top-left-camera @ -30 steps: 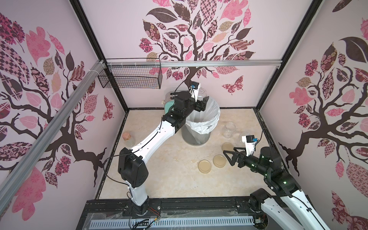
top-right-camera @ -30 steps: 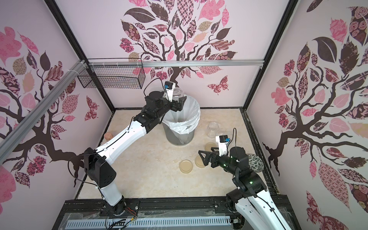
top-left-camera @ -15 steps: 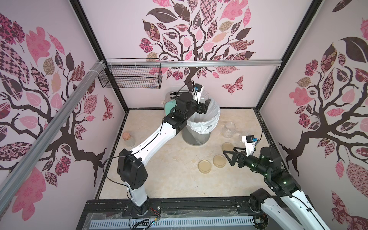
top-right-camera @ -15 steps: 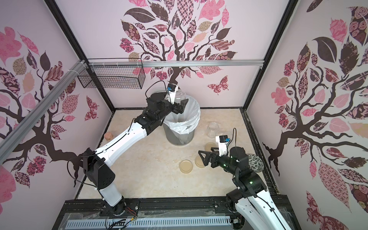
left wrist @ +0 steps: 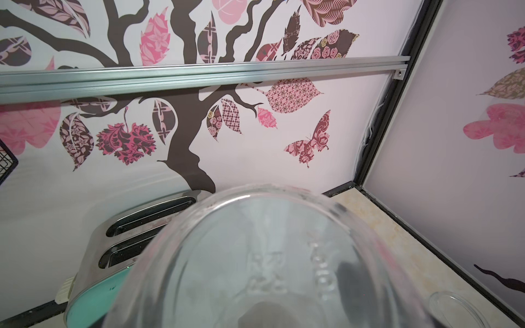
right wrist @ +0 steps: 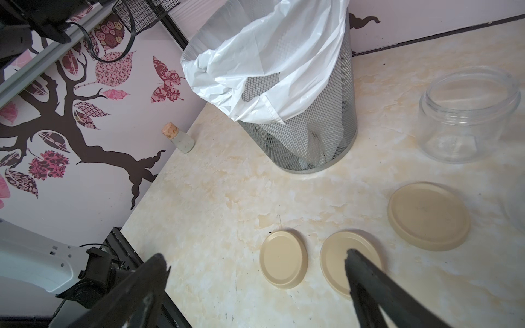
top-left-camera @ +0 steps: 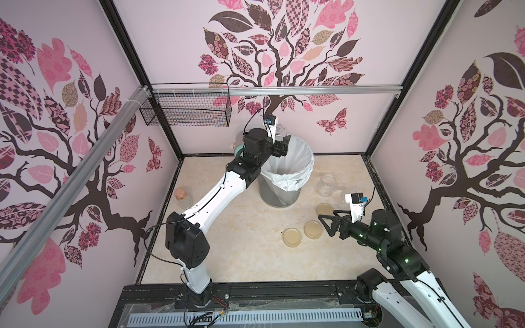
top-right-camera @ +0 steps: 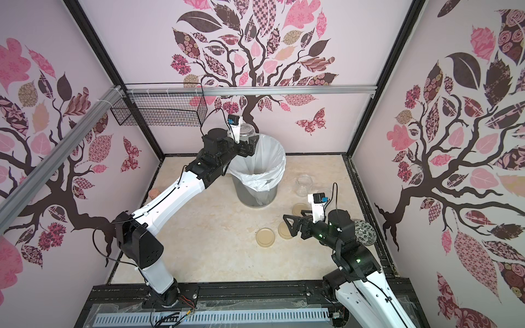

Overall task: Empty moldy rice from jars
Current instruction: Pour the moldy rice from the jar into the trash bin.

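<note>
My left gripper [top-left-camera: 281, 140] is shut on a clear glass jar [top-left-camera: 279, 129], held high at the far left rim of the bin [top-left-camera: 281, 196]. In the left wrist view the jar [left wrist: 270, 255] fills the lower frame with its embossed base towards the camera, and no moldy rice shows in it. A second open jar [top-left-camera: 326, 184] stands to the right of the bin and looks empty [right wrist: 468, 113]. Three beige lids [top-left-camera: 292, 237] [top-left-camera: 313, 229] [top-left-camera: 324, 209] lie flat on the table. My right gripper [top-left-camera: 326, 220] hovers open over the lids [right wrist: 255, 255], holding nothing.
The mesh bin [right wrist: 312, 136] has a white liner. A corked bottle [top-left-camera: 181, 196] stands by the left wall. A teal and steel toaster [left wrist: 113, 255] sits behind the bin. A wire basket [top-left-camera: 184, 110] hangs on the back rail. A patterned ceramic jar [top-right-camera: 365, 231] stands behind my right arm.
My left wrist swung the jar a little towards the bin's middle, then back up and to the left. The right arm has not moved.
</note>
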Robot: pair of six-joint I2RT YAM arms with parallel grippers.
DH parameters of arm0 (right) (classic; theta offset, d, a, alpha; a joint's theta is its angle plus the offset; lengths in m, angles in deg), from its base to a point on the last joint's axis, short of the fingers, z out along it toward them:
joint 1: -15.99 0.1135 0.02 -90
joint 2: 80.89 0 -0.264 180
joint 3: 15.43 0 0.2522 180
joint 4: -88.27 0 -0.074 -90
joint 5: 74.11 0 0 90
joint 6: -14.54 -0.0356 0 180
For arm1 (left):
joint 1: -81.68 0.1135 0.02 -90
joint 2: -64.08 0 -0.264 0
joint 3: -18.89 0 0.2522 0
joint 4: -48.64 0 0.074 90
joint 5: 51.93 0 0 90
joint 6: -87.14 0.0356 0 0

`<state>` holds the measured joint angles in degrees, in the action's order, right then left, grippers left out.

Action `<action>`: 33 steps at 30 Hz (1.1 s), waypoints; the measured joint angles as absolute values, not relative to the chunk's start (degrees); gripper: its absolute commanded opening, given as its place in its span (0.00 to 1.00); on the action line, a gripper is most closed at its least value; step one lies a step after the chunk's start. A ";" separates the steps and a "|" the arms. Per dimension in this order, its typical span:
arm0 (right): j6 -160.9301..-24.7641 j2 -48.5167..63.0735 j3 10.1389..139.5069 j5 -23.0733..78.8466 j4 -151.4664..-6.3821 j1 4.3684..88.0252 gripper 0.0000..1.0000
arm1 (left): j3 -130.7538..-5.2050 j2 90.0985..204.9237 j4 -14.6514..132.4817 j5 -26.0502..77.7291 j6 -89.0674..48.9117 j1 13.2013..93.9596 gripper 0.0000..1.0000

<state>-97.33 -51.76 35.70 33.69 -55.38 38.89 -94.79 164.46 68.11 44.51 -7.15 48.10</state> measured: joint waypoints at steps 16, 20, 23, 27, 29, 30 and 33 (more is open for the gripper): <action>-97.31 -51.28 35.02 33.71 -55.41 38.87 1.00 | -96.24 166.51 67.44 46.65 -2.41 47.24 0.71; -97.33 -51.28 35.02 33.78 -55.45 38.87 0.99 | -85.88 161.64 62.36 47.50 1.52 43.44 0.72; -97.35 -50.78 35.02 34.19 -55.45 38.87 0.99 | -81.96 160.81 54.34 47.50 4.10 42.13 0.72; -97.33 -50.54 35.02 34.26 -55.45 38.82 1.00 | -77.22 160.66 41.91 48.68 6.86 42.76 0.71; -97.31 -50.54 35.02 34.30 -55.43 38.80 1.00 | -75.60 160.68 36.97 49.77 8.10 43.09 0.71; -97.26 -50.52 35.02 34.30 -55.43 38.80 0.99 | -75.34 160.77 35.31 50.17 8.50 43.18 0.71; -97.05 -50.52 35.02 34.30 -55.36 38.80 0.99 | -76.15 161.14 32.99 51.08 8.96 43.24 0.72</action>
